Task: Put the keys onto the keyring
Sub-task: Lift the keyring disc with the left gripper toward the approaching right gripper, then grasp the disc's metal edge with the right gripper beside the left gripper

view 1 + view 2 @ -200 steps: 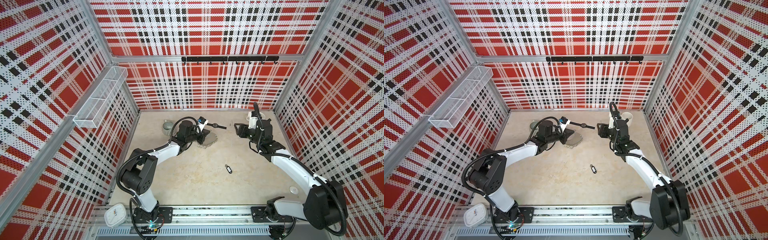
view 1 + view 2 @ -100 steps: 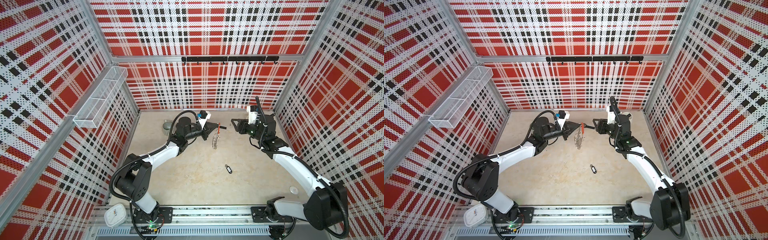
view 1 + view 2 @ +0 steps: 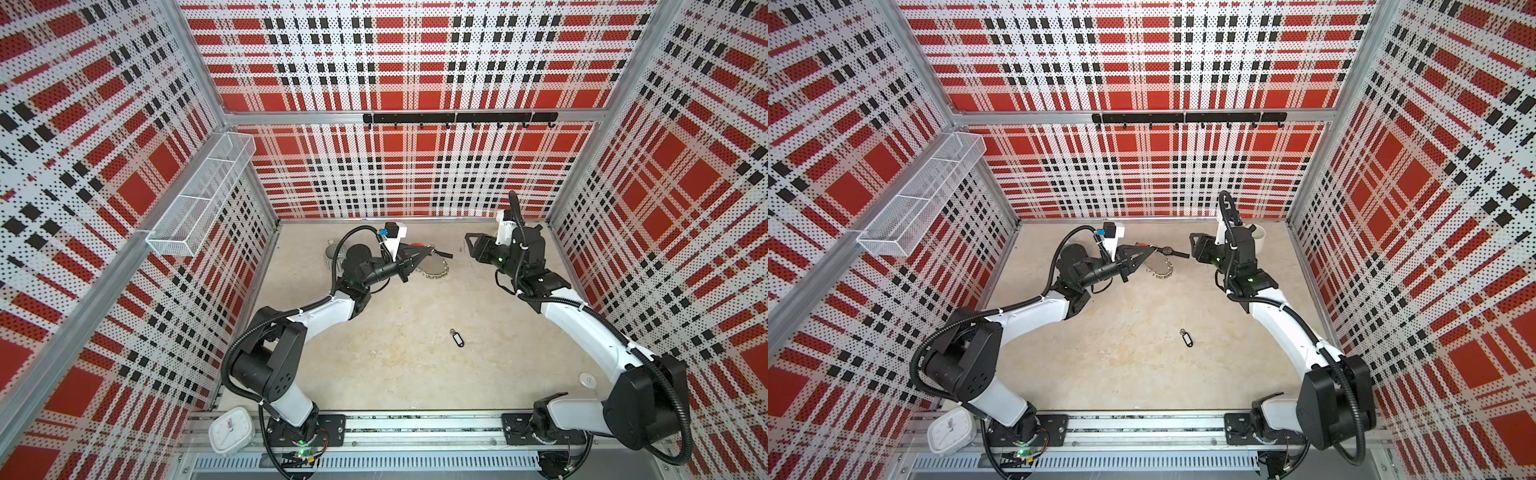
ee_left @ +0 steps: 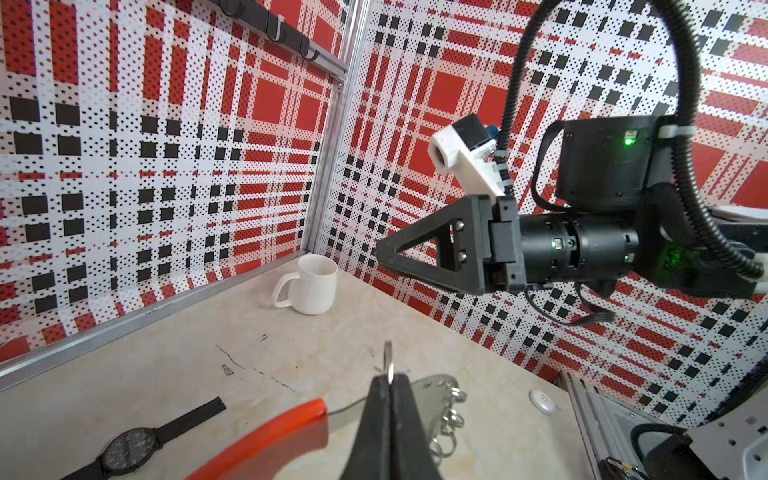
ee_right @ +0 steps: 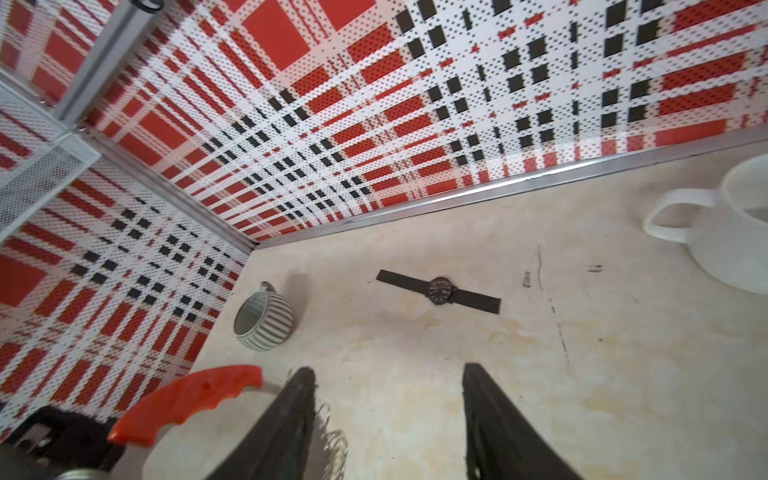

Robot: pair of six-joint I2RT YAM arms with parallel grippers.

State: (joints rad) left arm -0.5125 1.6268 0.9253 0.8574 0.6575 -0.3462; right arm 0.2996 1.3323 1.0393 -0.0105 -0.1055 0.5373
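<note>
Firmly, left jaws clamp the keyring [image 3: 434,266], right jaws stand apart, the keys [image 3: 457,337] lying well away from both.

Tabletop [image 3: 374,374] middle and front are open. Only the keys [image 3: 457,338] lie there, reachable from every side. Back edge is tight:
- cup [image 5: 264,320] in the back left corner
- mug [image 3: 1258,239] in the back right corner
- watch [image 5: 440,289] flat between them
- keyring [image 3: 1160,266] just in front of the watch, pinched in the left gripper [image 4: 390,379]

Right gripper [image 5: 388,368], jaws apart, faces it across a short gap over the watch. Small disc [image 3: 587,379] sits near the front right corner, clock [image 3: 231,431] off the front left corner.
</note>
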